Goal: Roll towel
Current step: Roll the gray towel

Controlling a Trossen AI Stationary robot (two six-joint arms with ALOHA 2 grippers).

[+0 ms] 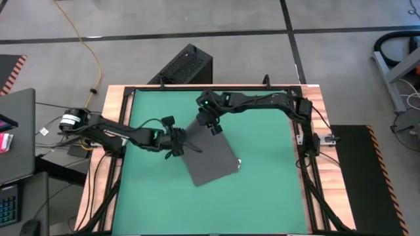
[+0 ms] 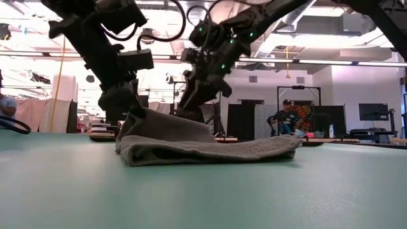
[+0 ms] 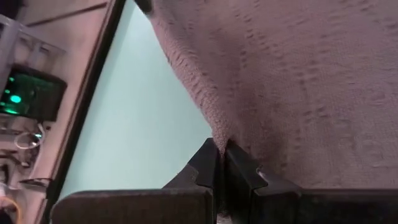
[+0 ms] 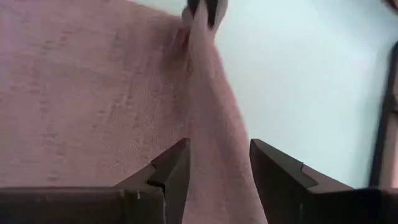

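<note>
Nearest in the low view, bare green tabletop point(image 2: 191, 197) across the bottom of the frame; just beyond it, at centre, the towel point(image 2: 210, 147), lying mostly flat with its left edge lifted into a peak. Seen from above, lying tilted a little right of centre on the green, white tag point(image 1: 238, 162) at its lower right edge. On that lifted edge, left gripper point(image 3: 221, 163) with fingers fully closed, pinching a fold of the cloth. Beyond, toward the upper middle of the high view, right gripper point(image 1: 215, 128) at the far corner, fingers point(image 4: 171, 171) partway apart with a ridge of towel running between them; not clamped tight, and whether truly gripping or only straddling cannot be told for sure. Judged as the opening step: one edge gathered up ready to turn over, no roll formed yet. Next move likely calls for both held points carried together over the flat part toward the lower right of the high view, kept level so the first turn lands even, with the right fingers closing first if the hold is loose. No containers in sight.
</note>
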